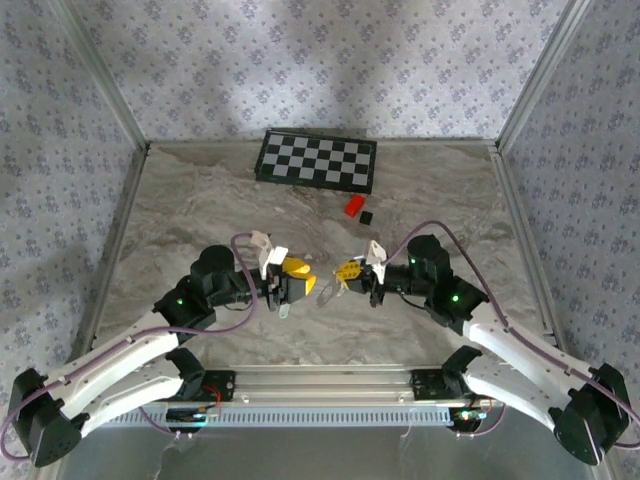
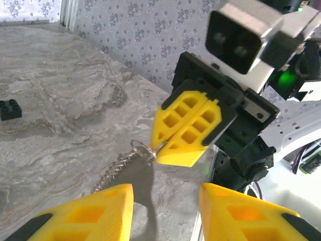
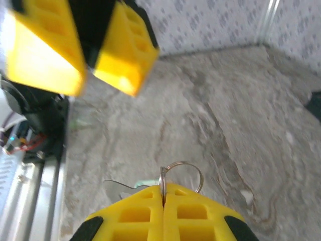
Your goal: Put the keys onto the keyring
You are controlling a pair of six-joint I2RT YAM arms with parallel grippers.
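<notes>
The right hand [image 3: 163,190] is pinched tight on the keyring [image 3: 180,162], whose wire loop juts past the yellow fingertips above the bench [image 3: 241,125]. A fine chain [image 2: 113,168] dangles below the keyring. A pale flat key [image 3: 120,187] shows just beside the keyring. The left hand [image 2: 165,196] faces the keyring, fingers apart, holding nothing.

You have a black-and-white checkerboard [image 1: 317,160] lying flat at the far edge of the marbled grey surface [image 1: 200,200], about midway along it. Just nearer than the board's right near corner sits a small red block [image 1: 354,206], with a small black cube [image 1: 367,216] just beside it on the near-right side. Around the surface you see walls [image 1: 330,60] papered in a pale floral pattern.
</notes>
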